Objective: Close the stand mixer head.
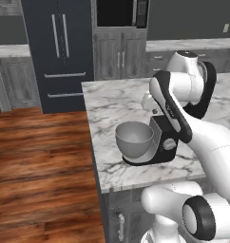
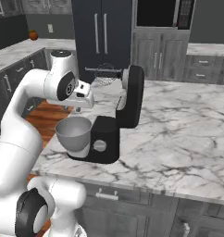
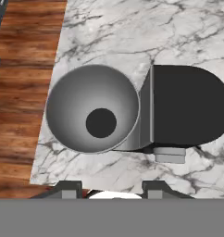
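Note:
The black stand mixer sits near the marble counter's left edge. Its head (image 2: 133,92) is tilted up and back, and the wire whisk (image 2: 104,73) points out sideways above the counter. In the left base view the raised head (image 1: 209,88) shows behind my arm. The grey metal bowl (image 2: 74,134) (image 1: 134,139) rests on the mixer base (image 2: 102,142). My gripper (image 2: 81,109) (image 1: 146,105) hangs over the bowl, in front of the raised head and apart from it. The hand view looks straight down into the bowl (image 3: 93,109), with the mixer's black body (image 3: 188,104) beside it. My gripper (image 3: 111,190) is open and holds nothing.
The marble counter (image 2: 178,134) stretches right of and behind the mixer. Its left edge drops to a wooden floor (image 1: 41,152). A dark fridge (image 1: 57,47) and grey cabinets (image 2: 160,55) stand beyond. My own arm link (image 1: 171,109) crosses in front of the mixer.

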Robot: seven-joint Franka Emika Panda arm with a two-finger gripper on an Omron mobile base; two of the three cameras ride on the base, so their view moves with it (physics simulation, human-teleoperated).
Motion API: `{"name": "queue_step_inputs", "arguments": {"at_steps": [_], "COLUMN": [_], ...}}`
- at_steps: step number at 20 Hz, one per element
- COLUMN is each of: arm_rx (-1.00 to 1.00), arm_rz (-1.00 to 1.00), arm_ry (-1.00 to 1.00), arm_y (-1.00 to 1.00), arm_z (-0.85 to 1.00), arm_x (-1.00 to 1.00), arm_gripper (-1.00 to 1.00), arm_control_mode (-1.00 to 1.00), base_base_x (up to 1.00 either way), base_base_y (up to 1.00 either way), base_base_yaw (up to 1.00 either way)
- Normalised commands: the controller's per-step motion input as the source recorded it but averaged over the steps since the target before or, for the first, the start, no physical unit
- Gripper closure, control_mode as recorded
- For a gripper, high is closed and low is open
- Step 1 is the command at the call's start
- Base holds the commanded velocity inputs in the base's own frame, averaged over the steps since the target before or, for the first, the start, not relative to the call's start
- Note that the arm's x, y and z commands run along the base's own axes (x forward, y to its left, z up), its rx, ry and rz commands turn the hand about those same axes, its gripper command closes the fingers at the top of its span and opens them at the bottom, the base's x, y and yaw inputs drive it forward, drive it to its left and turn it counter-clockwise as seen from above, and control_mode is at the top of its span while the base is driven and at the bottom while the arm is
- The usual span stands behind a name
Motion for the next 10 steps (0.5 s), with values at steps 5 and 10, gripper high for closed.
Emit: {"name": "queue_step_inputs", "arguments": {"at_steps": [5,10], "arm_rx": [0.0,0.01], "arm_rz": [0.02,0.11], "arm_ry": [-0.13,-0.31], "arm_y": [-0.69,-1.0], "arm_z": [0.05,0.2], "arm_x": [-0.51,-0.75], "arm_gripper": [-1.0,-1.0], "arm_control_mode": [-1.0,-1.0], "base_base_x": [0.0,0.0], "base_base_y": [0.0,0.0], "base_base_yaw": [0.0,0.0]}}
